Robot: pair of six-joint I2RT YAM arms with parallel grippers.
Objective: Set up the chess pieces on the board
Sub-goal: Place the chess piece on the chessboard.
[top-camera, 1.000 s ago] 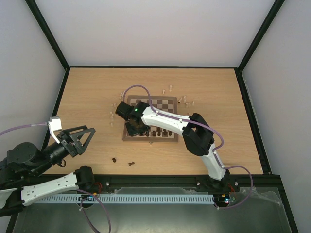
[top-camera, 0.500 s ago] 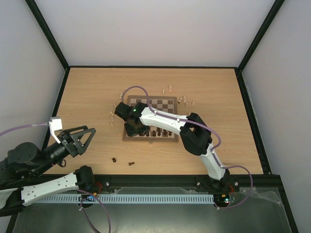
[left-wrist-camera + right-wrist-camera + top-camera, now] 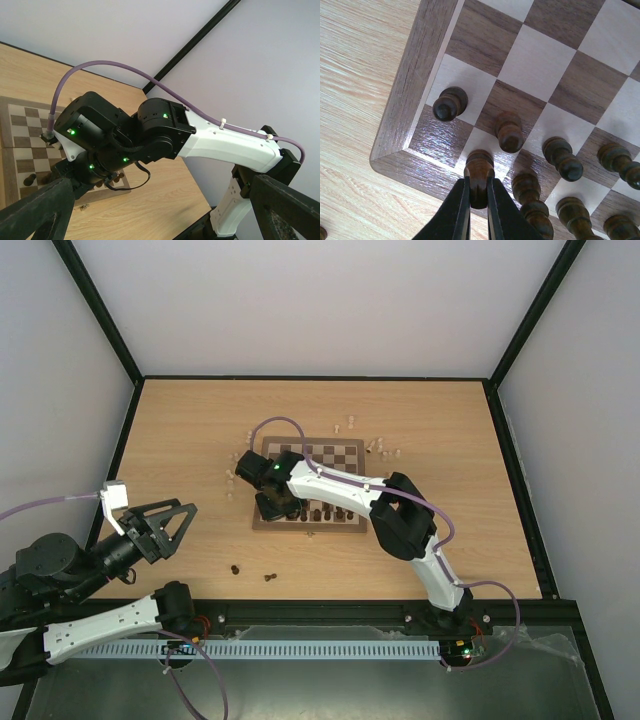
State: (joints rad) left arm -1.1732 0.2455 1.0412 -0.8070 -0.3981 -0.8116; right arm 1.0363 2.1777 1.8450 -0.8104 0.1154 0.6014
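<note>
- R hand (image 3: pixel 478 196): fingers pressed onto a dark piece (image 3: pixel 479 167), pinching it upright at near-left corner of board (image 3: pixel 412 85). Piece is over the cream sq. next to the corner sq.; contact w/ board cannot be told.
- Other dark chess pieces (image 3: pixel 509 132): standing on the near two rows, just beside the pinched one.
- L hand (image 3: pixel 176 529): jaws spread wide, nothing between them. It sits over left side of desk (image 3: pixel 180 430), well apart from board.
- Pale pieces (image 3: pixel 378 447): off board, on desk by its far-right corner; a few more by its left edge.
- Stray dark pieces (image 3: pixel 236 568): two spots on desk, near side, between board and arm bases.
</note>
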